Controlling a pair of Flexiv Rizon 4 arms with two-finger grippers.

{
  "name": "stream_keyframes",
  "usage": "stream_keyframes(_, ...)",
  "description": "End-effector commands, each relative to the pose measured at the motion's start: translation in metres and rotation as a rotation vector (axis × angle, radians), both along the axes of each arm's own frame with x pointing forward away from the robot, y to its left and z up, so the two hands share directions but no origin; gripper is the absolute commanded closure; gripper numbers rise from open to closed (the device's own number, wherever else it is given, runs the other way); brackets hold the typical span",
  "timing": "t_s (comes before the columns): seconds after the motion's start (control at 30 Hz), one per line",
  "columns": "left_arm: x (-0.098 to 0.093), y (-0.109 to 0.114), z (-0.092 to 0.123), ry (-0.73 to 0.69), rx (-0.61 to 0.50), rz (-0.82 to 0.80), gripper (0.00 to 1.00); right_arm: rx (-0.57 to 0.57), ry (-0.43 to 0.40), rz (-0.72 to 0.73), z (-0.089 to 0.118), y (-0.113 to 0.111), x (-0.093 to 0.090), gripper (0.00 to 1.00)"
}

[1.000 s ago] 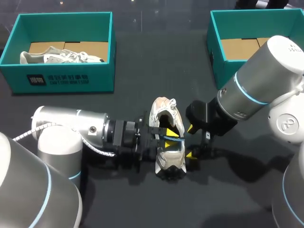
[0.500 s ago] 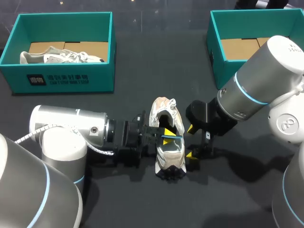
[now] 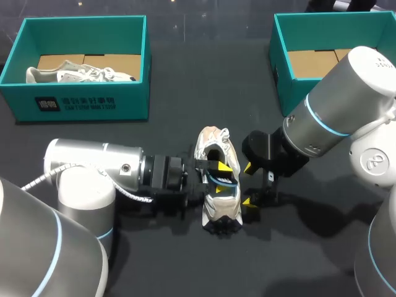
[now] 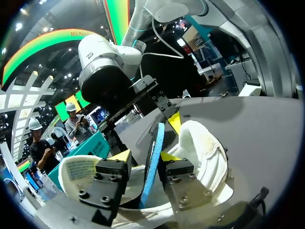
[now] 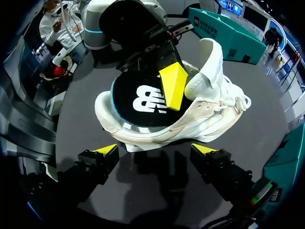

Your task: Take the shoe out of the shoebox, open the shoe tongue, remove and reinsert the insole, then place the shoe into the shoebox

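Two shoes [image 3: 221, 207] [image 3: 80, 75], two shoeboxes [image 3: 86, 102] [image 3: 279, 71], one insole [image 5: 138, 102]

"What's the left one doing?"
"The grey left arm [image 3: 93, 164] is lying low and level, its black yellow-tipped left gripper [image 3: 223, 174] pinching a thin blue-edged insole [image 4: 153, 157]."
"And the other?"
"The grey right arm [image 3: 334, 105] is angling downward, its black yellow-tipped right gripper [image 3: 249, 184] hanging spread wide."
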State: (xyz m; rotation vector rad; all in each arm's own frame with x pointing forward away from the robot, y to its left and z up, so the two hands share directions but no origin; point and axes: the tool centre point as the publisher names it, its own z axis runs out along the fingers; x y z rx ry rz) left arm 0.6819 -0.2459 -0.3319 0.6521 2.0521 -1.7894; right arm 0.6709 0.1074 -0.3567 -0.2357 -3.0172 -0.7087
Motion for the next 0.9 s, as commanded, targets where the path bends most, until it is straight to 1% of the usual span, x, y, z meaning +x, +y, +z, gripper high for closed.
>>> stream_keyframes(0.03, -0.008, 0.008, 0.014, 0.004, -0.002, -0.022, 0.52, -0.002, -0.002, -0.002, 0.000, 0.000, -0.001, 0.00)
stream_keyframes(0.1, -0.015, 0.007, 0.019, -0.004, -0.010, -0.042, 0.54, -0.002, -0.002, -0.002, 0.000, 0.000, -0.001, 0.00)
stream_keyframes(0.13, -0.017, 0.007, 0.021, -0.010, -0.011, -0.049, 0.58, -0.002, -0.002, -0.002, 0.000, 0.000, -0.001, 0.00)
stream_keyframes(0.17, -0.019, 0.006, 0.023, -0.016, -0.012, -0.058, 0.60, -0.002, -0.002, -0.002, 0.000, 0.000, -0.001, 0.00)
stream_keyframes(0.23, -0.024, 0.006, 0.024, -0.023, -0.010, -0.072, 0.62, -0.002, -0.002, -0.002, 0.000, 0.000, -0.001, 0.00)
stream_keyframes(0.27, -0.024, 0.005, 0.024, -0.027, -0.007, -0.075, 0.64, -0.002, -0.002, -0.002, 0.000, 0.000, -0.001, 0.00)
stream_keyframes(0.3, -0.025, 0.005, 0.024, -0.032, -0.003, -0.077, 0.72, -0.002, -0.002, -0.002, 0.000, 0.000, -0.001, 0.00)
stream_keyframes(0.33, -0.025, 0.004, 0.023, -0.038, 0.002, -0.076, 0.95, -0.002, -0.002, -0.002, 0.000, 0.000, -0.001, 0.00)
stream_keyframes(0.37, -0.024, 0.003, 0.020, -0.042, 0.010, -0.073, 1.00, -0.002, -0.002, -0.002, 0.000, 0.000, -0.001, 0.00)
stream_keyframes(0.57, -0.017, 0.000, 0.003, -0.060, 0.055, -0.057, 1.00, -0.002, -0.002, -0.002, 0.000, 0.000, -0.001, 0.00)
stream_keyframes(0.83, 0.000, 0.000, -0.017, -0.111, 0.114, 0.001, 1.00, -0.002, -0.002, -0.002, 0.000, 0.000, -0.001, 0.00)
stream_keyframes(0.9, 0.003, 0.000, -0.019, -0.108, 0.113, 0.011, 1.00, -0.002, -0.002, -0.002, 0.000, 0.000, -0.001, 0.00)
